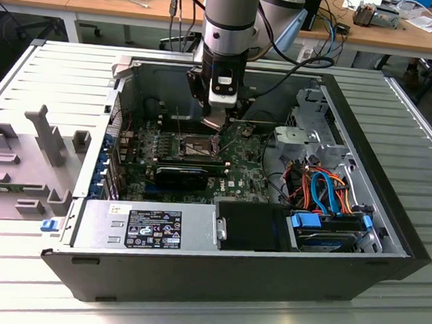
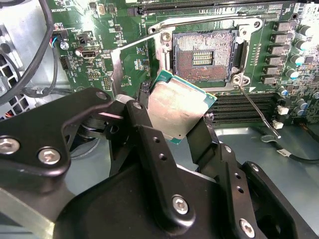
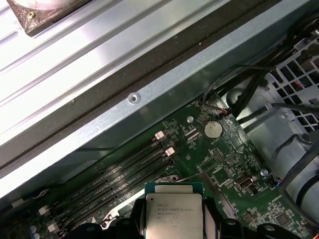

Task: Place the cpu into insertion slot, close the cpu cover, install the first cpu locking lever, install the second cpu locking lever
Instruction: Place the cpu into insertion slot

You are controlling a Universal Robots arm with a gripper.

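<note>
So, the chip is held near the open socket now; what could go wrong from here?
The cpu, shut in the gripper, looks askew to the insertion slot; lowered so, a corner might reach the bare contacts first and bend them.
The thin locking lever stands up right beside the slot, so the gripper or the chip could catch on it.

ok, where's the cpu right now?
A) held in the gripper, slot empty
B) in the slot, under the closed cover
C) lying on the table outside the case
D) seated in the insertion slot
A: in the second wrist view the cpu is clamped in the gripper, clear of the socket, and the insertion slot shows bare contacts with no chip in it.
</note>
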